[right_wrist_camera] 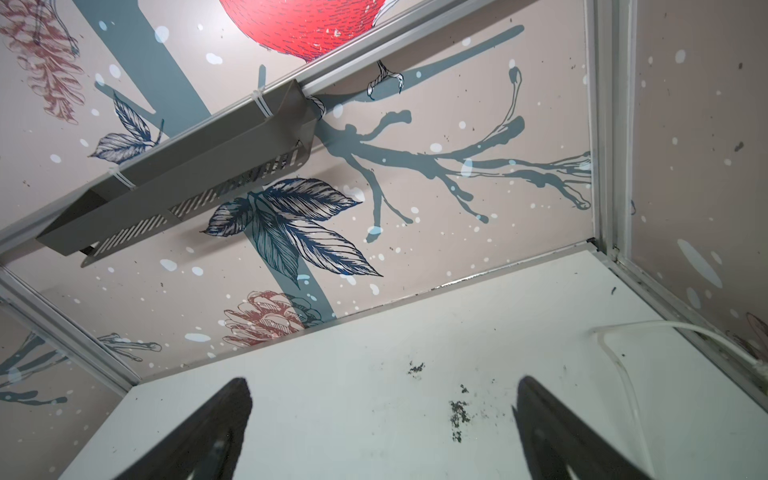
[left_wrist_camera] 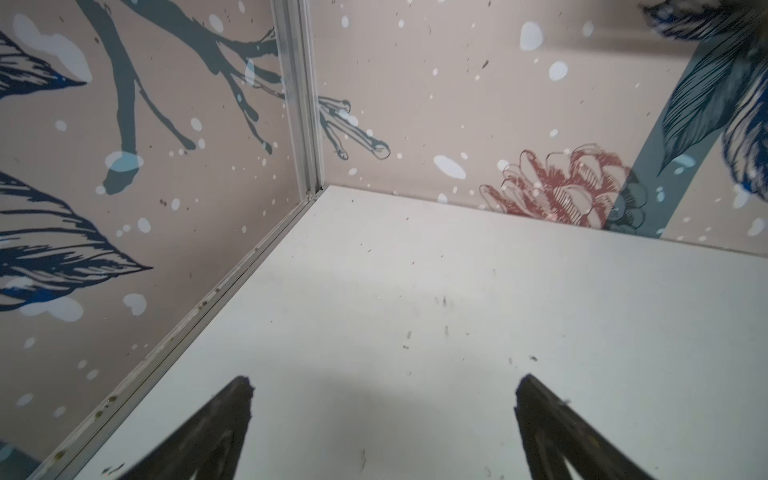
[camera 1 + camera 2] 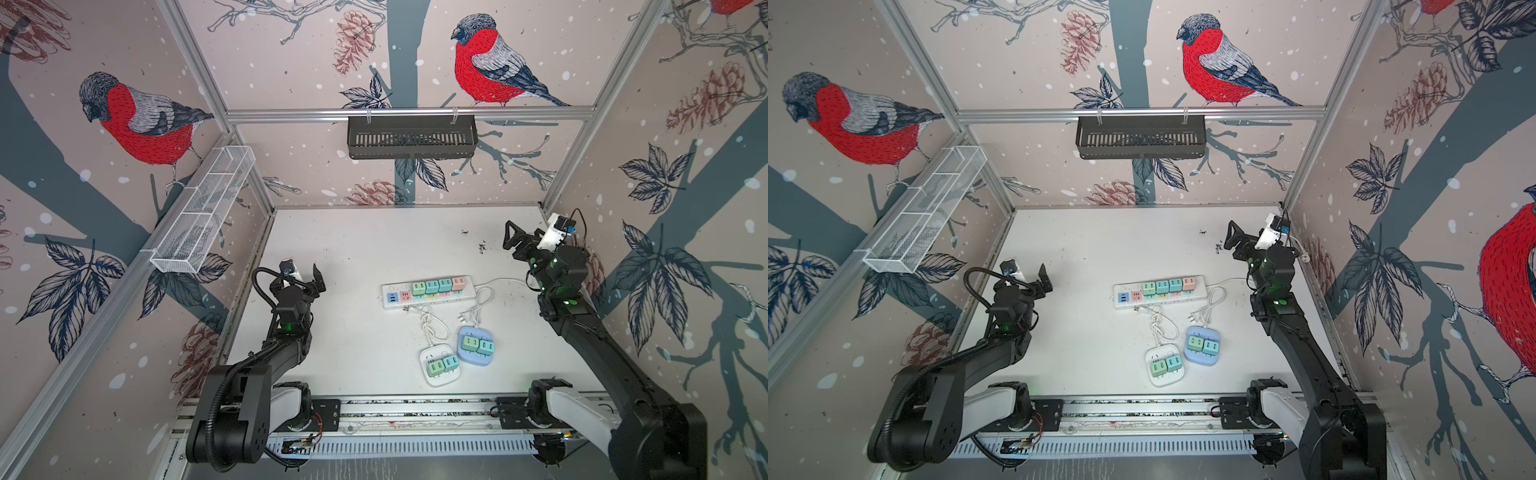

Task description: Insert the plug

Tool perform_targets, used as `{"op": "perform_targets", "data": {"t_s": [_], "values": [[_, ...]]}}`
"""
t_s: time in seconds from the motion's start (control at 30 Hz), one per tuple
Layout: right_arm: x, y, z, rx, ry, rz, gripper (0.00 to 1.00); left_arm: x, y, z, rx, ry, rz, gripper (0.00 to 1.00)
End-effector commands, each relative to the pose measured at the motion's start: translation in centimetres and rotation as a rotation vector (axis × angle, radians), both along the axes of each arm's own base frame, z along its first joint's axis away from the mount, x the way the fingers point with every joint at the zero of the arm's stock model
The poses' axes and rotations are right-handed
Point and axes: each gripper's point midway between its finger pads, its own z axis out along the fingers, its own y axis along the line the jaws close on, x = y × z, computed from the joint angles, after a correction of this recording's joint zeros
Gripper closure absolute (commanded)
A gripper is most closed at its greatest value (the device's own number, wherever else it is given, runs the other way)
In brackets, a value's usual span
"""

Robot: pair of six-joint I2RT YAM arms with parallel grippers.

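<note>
Above table (image 3: pixel 365 249), arms (image 3: pixel 286 345) aloft, jaws wide

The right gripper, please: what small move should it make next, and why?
Probably bring the right gripper down toward the loose plug near the power strip. The gripper is open, empty and well away from the plug, which lies unplugged.

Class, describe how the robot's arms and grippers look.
The left arm and right arm: black, with white base links and green lights. A ribbed black cable runs along the left arm. The left gripper and right gripper: black tapered fingers, a white camera by each.
</note>
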Motion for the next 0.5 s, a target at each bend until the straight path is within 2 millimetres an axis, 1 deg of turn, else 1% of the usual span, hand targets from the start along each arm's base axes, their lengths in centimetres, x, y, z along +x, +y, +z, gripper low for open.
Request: {"op": "perform_targets", "data": {"t_s": [0.0,0.07,0.1,0.17,0.2,0.23,0.27,0.33,0.4,0.47], "values": [[-0.2,-1.4,-1.4,-0.057,0.060,-0.072,0.00,-0.2,-0.5,2.0,-0.030,-0.086,-0.032,0.02],[-0.6,-3.0,-2.9,-0.101,0.107,-0.161,0.00,-1.2,0.0,1.5,-0.023,-0.088,-0.006,0.02],[-1.0,-4.1,-3.7,-0.123,0.124,-0.222,0.00,-1.7,0.2,1.2,-0.014,-0.100,0.006,0.01],[-1.9,-6.0,-5.1,-0.186,0.143,-0.313,0.00,-2.2,0.4,0.5,-0.003,-0.112,0.020,0.02],[-2.6,-7.2,-5.7,-0.212,0.149,-0.368,0.00,-2.0,0.6,0.2,-0.002,-0.104,0.029,0.02],[-3.2,-8.2,-6.4,-0.228,0.153,-0.415,0.00,-1.4,0.5,-0.3,-0.003,-0.084,0.029,0.01],[-3.6,-8.7,-6.8,-0.242,0.155,-0.436,0.00,-0.7,0.5,-0.6,0.005,-0.062,0.028,0.01],[-4.2,-9.6,-7.8,-0.237,0.150,-0.462,0.00,0.4,0.0,-1.2,0.020,-0.015,-0.006,0.01],[-4.4,-9.4,-8.5,-0.226,0.127,-0.446,0.00,0.4,-0.4,-1.2,0.029,-0.024,-0.032,0.01],[-4.7,-9.3,-9.1,-0.225,0.090,-0.438,0.00,0.1,-0.3,-1.4,0.028,-0.040,-0.023,0.01]]}}
